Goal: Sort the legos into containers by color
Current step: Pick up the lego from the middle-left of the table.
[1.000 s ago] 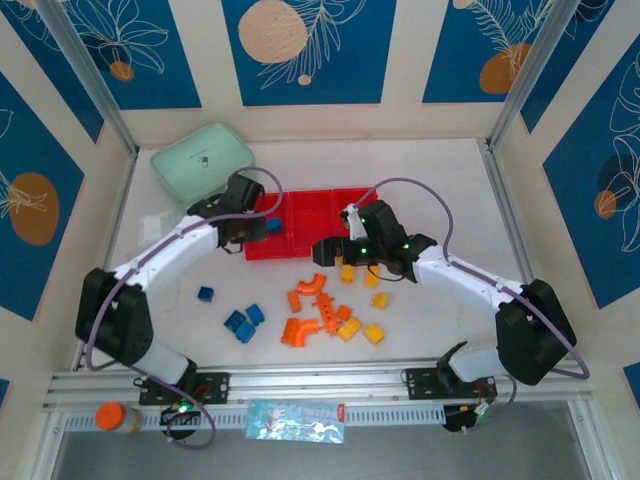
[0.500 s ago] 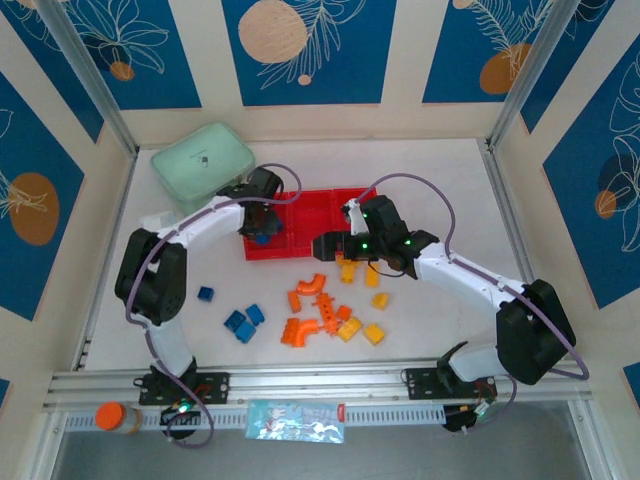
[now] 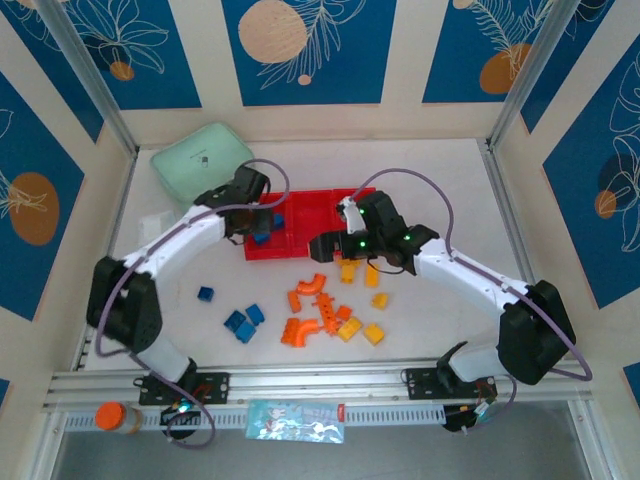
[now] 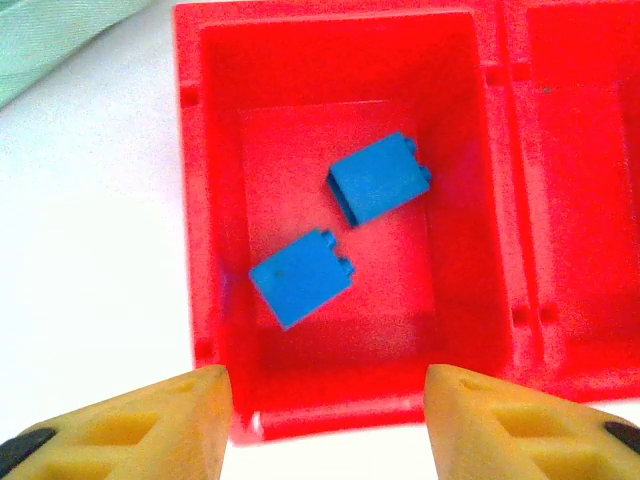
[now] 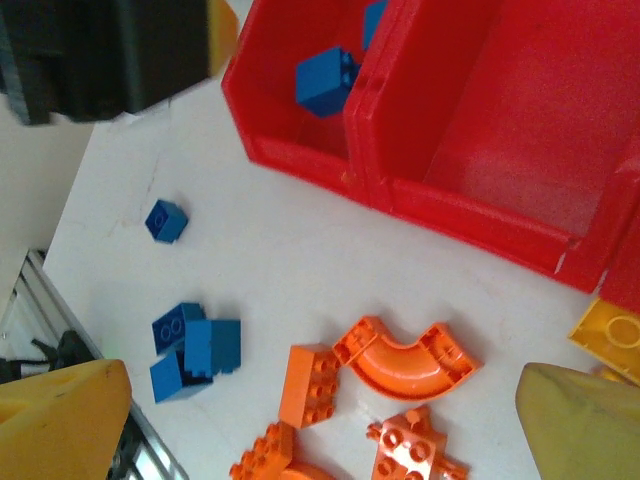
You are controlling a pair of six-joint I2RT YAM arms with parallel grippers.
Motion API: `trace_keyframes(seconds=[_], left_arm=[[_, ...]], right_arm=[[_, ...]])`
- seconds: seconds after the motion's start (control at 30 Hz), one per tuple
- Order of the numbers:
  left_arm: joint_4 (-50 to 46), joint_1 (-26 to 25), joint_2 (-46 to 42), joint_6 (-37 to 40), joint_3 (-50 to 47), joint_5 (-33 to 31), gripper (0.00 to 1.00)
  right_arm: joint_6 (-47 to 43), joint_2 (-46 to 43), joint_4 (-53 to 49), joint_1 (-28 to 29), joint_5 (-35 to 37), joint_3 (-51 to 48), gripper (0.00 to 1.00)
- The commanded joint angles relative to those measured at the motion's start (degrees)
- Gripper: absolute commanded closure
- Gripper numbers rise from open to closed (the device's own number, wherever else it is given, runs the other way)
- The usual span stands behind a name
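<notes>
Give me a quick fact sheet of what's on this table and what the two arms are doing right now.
Tray: red tray, three joined compartments
Left compartment: two blue blocks
Middle compartment: nothing seen inside
Loose on table: more blue blocks, orange curved pieces, yellow blocks
Left gripper: open, empty, above the left compartment
Right gripper: open, empty, near the tray's front edge
Also there: mint-green case, behind the tray's left end

No writing can be read anywhere; the mint-green case (image 3: 201, 160) carries a small dark mark, perhaps a logo, too tiny to decipher.
</notes>
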Motion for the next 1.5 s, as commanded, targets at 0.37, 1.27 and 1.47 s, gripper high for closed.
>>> trace_keyframes(seconds=[0.37, 1.27, 1.47], left_arm=[[-10.26, 0.49, -28.06, -8.99, -22.96, -3.22, 0.34], [2.51, 8.64, -24.01, -22.9, -39.23, 0.36, 0.24], [7.16, 10.74, -19.53, -21.31, -37.46, 1.84, 0.29]], right_arm=[[-1.79, 2.38, 2.83, 12.13, 0.83, -1.75, 0.01], [0.99, 11.48, 11.59, 18.72, 2.06, -0.29, 0.01], [0.93, 11.57, 11.32, 18.32, 2.23, -0.7, 0.01]])
